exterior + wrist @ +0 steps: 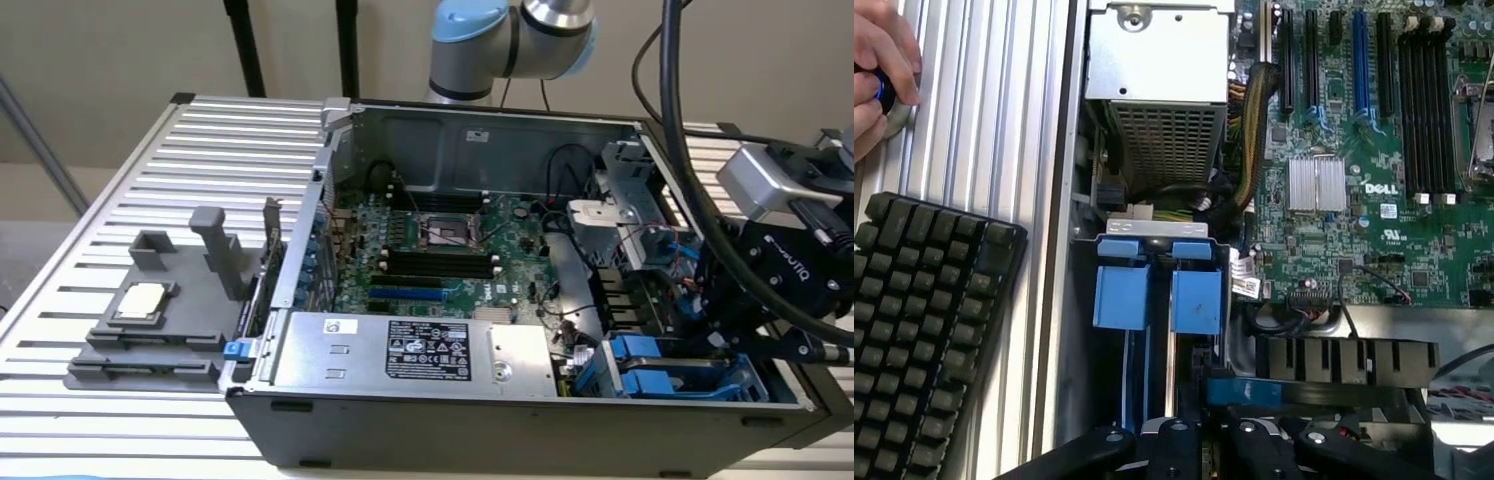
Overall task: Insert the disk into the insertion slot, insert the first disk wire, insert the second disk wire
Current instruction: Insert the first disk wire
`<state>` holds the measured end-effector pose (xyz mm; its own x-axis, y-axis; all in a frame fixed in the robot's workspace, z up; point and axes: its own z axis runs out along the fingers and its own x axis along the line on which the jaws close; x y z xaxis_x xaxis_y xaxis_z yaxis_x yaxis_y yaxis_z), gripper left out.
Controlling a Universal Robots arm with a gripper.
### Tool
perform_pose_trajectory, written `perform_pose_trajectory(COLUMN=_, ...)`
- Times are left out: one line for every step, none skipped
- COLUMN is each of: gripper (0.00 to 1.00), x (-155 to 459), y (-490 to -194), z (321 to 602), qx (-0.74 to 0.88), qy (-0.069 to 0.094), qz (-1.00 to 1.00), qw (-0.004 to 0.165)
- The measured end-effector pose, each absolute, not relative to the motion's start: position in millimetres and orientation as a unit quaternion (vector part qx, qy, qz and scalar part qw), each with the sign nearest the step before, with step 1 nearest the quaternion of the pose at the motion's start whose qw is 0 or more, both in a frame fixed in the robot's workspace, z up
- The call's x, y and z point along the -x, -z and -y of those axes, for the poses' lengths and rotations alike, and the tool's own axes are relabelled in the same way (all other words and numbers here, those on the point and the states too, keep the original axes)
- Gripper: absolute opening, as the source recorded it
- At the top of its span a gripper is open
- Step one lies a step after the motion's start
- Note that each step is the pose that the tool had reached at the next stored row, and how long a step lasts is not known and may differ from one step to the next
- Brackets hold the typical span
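- At the near right corner of the open computer case [534, 420] in the exterior view, the black claw [734, 330] [1219, 430] hangs low; whether it is spread, pressed together or pinching anything cannot be told.
- Just beside the claw lies a bright blue plastic edge [1244, 390]; whether it belongs to the disk cannot be told.
- The insertion slot [641, 360] [1119, 300], grey sheet metal with blue rails, sits just beyond it in that same corner.
- To the exterior view's left of it stand the silver power supply [334, 350] and, farther back, the green motherboard [514, 240].
- Outside the case, a dark grey fixture tray [147, 340] rests on the slatted table [120, 150].
- A black keyboard [924, 330] and a person's hand [879, 70] rest on that table.
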<state>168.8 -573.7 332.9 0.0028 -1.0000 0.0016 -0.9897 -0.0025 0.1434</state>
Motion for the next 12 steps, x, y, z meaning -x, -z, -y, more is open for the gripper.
perform_pose_trajectory(gripper=0.17, x=-168.8, y=-332.3, z=573.7, qx=-0.706, qy=0.05, qz=0.705, qw=0.052)
perform_pose_trajectory(gripper=0.17, x=-168.8, y=-331.8, z=573.6, qx=-0.706, qy=0.049, qz=0.705, qw=0.053)
perform_pose_trajectory(gripper=0.17, x=-168.8, y=-331.4, z=573.6, qx=-0.705, qy=0.049, qz=0.705, qw=0.053)
perform_pose_trajectory(gripper=0.17, x=-168.8, y=-331.1, z=573.5, qx=-0.705, qy=0.048, qz=0.706, qw=0.054)
perform_pose_trajectory(gripper=0.17, x=-168.8, y=-330.9, z=573.5, qx=-0.705, qy=0.048, qz=0.706, qw=0.054)
perform_pose_trajectory(gripper=0.17, x=-168.8, y=-330.9, z=573.5, qx=-0.705, qy=0.048, qz=0.706, qw=0.054)
perform_pose_trajectory(gripper=0.17, x=-168.8, y=-330.8, z=573.5, qx=-0.705, qy=0.047, qz=0.706, qw=0.054)
perform_pose_trajectory(gripper=0.17, x=-168.8, y=-330.8, z=573.6, qx=-0.705, qy=0.048, qz=0.706, qw=0.055)
perform_pose_trajectory(gripper=0.17, x=-168.8, y=-330.8, z=573.5, qx=-0.705, qy=0.048, qz=0.706, qw=0.055)
perform_pose_trajectory(gripper=0.17, x=-168.8, y=-330.7, z=573.6, qx=-0.705, qy=0.048, qz=0.706, qw=0.055)
perform_pose_trajectory(gripper=0.18, x=-168.8, y=-330.4, z=573.6, qx=-0.705, qy=0.048, qz=0.706, qw=0.055)
perform_pose_trajectory(gripper=0.18, x=-168.8, y=-331.4, z=573.6, qx=-0.705, qy=0.048, qz=0.706, qw=0.055)
